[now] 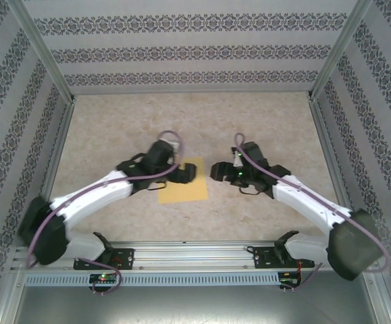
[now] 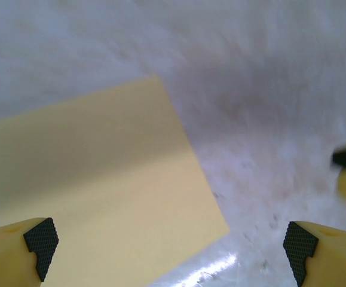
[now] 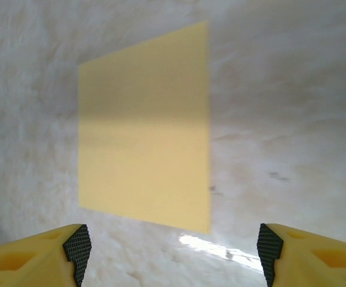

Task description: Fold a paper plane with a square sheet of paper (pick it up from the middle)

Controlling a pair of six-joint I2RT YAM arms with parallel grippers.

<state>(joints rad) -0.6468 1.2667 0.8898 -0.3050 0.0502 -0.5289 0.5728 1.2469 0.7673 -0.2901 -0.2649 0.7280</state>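
you're looking at a table with a pale, mottled beige top. patterned walls close it in on three sides: a back wall, a left wall and a right wall, all carrying bands of dark floral print on light grey. a silvery metal post runs up from the far left corner and another post from the far right. a metal rail lies along the near edge. from the wrist views the table looks whitish and blurred, with a bright glare patch.
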